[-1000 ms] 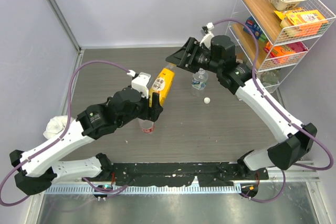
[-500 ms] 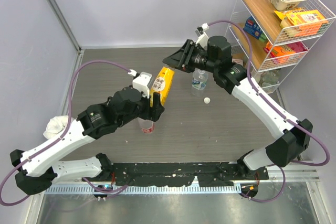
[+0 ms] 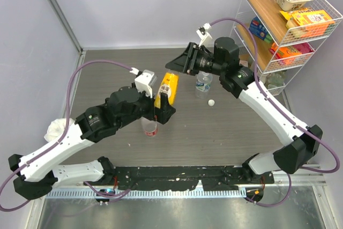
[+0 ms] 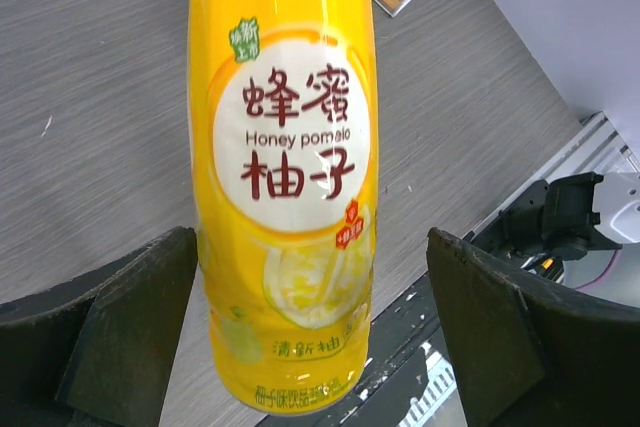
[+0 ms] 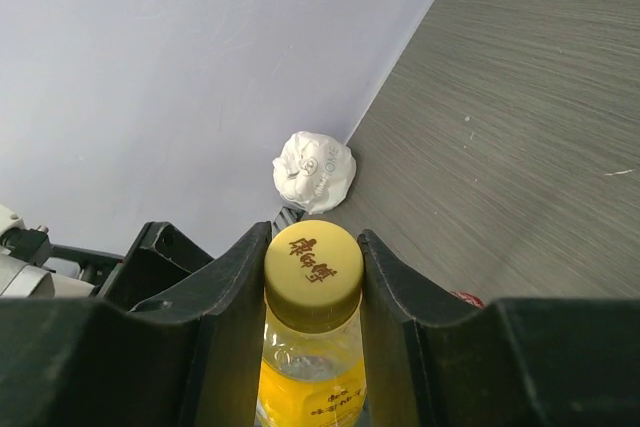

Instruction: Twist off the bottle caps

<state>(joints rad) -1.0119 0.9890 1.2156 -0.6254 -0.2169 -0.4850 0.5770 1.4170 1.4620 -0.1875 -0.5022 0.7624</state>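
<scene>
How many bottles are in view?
3. The yellow bottle, its cap in the right gripper; the red-label bottle beside the left gripper; the blue-label bottle standing right of the yellow one.

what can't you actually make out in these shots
- Yellow cap: in the top view it is hidden under the right gripper.
- Yellow bottle: its neck is cut off by the top edge of the left wrist view, and its lower body by the bottom edge of the right wrist view.
- Red-label bottle: partly covered by the left gripper in the top view, so cap on or off is unclear.
- Small white object: too small in the top view to confirm it is a cap.
</scene>
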